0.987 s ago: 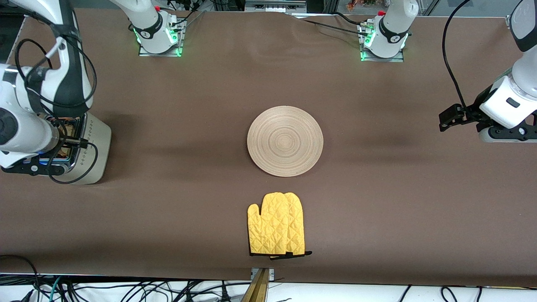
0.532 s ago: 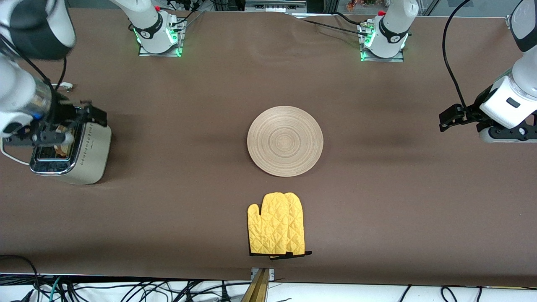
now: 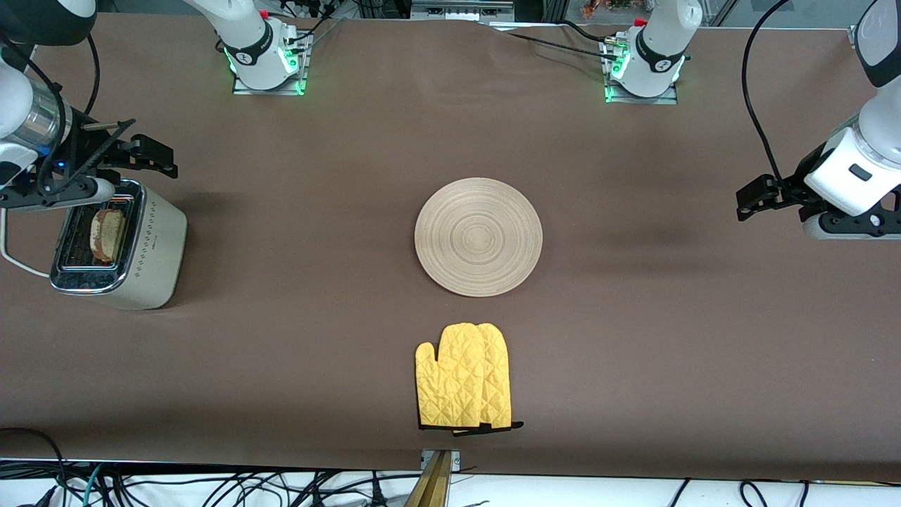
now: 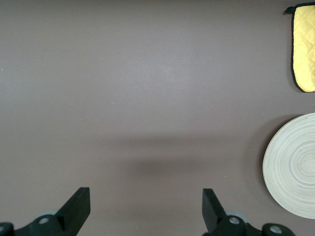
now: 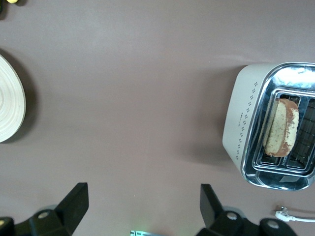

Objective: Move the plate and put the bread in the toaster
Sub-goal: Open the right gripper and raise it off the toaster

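The pale wooden plate (image 3: 479,236) lies at the table's middle; its edge shows in the left wrist view (image 4: 293,167) and the right wrist view (image 5: 9,101). The cream toaster (image 3: 120,248) stands at the right arm's end. The brown bread slice (image 3: 107,234) stands in one slot, also in the right wrist view (image 5: 281,128). My right gripper (image 3: 144,156) is open and empty, over the table just past the toaster's end toward the bases. My left gripper (image 3: 757,197) is open and empty, waiting at the left arm's end.
A yellow oven mitt (image 3: 464,386) lies nearer the front camera than the plate. The toaster's white cord (image 3: 17,262) trails toward the table's end. The arm bases (image 3: 264,56) stand along the table's edge farthest from the camera.
My right gripper has risen off the toaster and moved toward the bases. The bread still stands in the slot. The left arm has not moved.
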`<action>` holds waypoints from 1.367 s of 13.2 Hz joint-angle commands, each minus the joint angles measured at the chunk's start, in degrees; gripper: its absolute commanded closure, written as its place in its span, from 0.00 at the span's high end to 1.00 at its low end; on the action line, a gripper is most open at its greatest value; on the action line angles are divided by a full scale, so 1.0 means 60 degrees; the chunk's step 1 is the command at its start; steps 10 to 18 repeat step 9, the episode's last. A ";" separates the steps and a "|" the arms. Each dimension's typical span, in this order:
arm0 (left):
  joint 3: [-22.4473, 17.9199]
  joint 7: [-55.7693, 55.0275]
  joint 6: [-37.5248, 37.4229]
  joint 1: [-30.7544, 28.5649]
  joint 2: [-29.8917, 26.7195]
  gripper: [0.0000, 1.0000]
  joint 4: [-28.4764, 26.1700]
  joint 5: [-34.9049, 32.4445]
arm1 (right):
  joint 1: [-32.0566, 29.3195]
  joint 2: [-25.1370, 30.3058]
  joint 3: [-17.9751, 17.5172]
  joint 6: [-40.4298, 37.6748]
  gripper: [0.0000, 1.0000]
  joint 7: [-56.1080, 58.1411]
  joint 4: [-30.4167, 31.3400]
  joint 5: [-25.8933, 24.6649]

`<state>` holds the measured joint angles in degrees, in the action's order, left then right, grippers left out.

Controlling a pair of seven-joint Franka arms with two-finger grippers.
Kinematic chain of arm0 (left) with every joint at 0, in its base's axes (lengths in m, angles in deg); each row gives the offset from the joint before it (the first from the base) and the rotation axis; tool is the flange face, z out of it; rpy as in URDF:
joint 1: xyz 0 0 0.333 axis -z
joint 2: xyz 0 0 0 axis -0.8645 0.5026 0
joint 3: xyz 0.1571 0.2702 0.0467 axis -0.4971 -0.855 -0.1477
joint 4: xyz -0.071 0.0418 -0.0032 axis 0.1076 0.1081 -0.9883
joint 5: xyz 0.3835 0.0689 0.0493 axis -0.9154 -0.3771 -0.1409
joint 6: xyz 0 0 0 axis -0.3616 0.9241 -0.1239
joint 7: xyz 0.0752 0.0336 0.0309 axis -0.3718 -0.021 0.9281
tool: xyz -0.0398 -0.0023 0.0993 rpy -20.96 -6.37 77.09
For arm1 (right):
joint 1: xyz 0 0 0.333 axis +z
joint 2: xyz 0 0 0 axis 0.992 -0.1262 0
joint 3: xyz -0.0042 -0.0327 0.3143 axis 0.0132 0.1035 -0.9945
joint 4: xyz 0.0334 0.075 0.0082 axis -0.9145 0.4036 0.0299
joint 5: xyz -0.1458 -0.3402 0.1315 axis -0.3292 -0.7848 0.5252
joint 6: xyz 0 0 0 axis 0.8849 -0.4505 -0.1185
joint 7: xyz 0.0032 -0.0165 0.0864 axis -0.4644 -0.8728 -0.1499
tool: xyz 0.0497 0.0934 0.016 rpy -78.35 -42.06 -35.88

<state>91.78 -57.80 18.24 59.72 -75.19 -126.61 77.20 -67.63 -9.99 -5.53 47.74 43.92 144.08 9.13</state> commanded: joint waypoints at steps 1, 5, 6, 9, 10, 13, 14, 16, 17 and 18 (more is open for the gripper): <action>0.0037 -0.0059 -0.0067 0.0003 0.0105 1.00 0.0238 -0.0170 | -0.0089 0.0110 -0.0299 0.0027 1.00 0.0126 0.0070 -0.0535; 0.0052 -0.0059 -0.0081 0.0032 0.0105 1.00 0.0238 -0.0184 | -0.0089 0.0110 -0.0345 -0.0003 1.00 0.0184 0.0084 -0.0538; 0.0052 -0.0059 -0.0110 0.0032 0.0090 1.00 0.0238 -0.0170 | -0.0089 0.0110 -0.0345 -0.0003 1.00 0.0184 0.0084 -0.0552; 0.0052 -0.0073 -0.0125 0.0032 0.0090 1.00 0.0238 -0.0170 | -0.0089 0.0110 -0.0345 -0.0018 1.00 0.0184 0.0099 -0.0552; 0.0052 -0.0073 -0.0125 0.0032 0.0090 1.00 0.0238 -0.0170 | -0.0089 0.0110 -0.0345 -0.0018 1.00 0.0184 0.0099 -0.0552; 0.0052 -0.0073 -0.0125 0.0032 0.0090 1.00 0.0238 -0.0170 | -0.0089 0.0110 -0.0345 -0.0018 1.00 0.0184 0.0099 -0.0552; 0.0052 -0.0073 -0.0125 0.0032 0.0090 1.00 0.0238 -0.0170 | -0.0089 0.0110 -0.0345 -0.0018 1.00 0.0184 0.0099 -0.0552; 0.0052 -0.0073 -0.0125 0.0032 0.0090 1.00 0.0238 -0.0170 | -0.0089 0.0110 -0.0345 -0.0018 1.00 0.0184 0.0099 -0.0552; 0.0052 -0.0073 -0.0125 0.0032 0.0090 1.00 0.0238 -0.0170 | -0.0089 0.0110 -0.0345 -0.0018 1.00 0.0184 0.0099 -0.0552; 0.0052 -0.0073 -0.0125 0.0032 0.0090 1.00 0.0238 -0.0170 | -0.0089 0.0110 -0.0345 -0.0018 1.00 0.0184 0.0099 -0.0552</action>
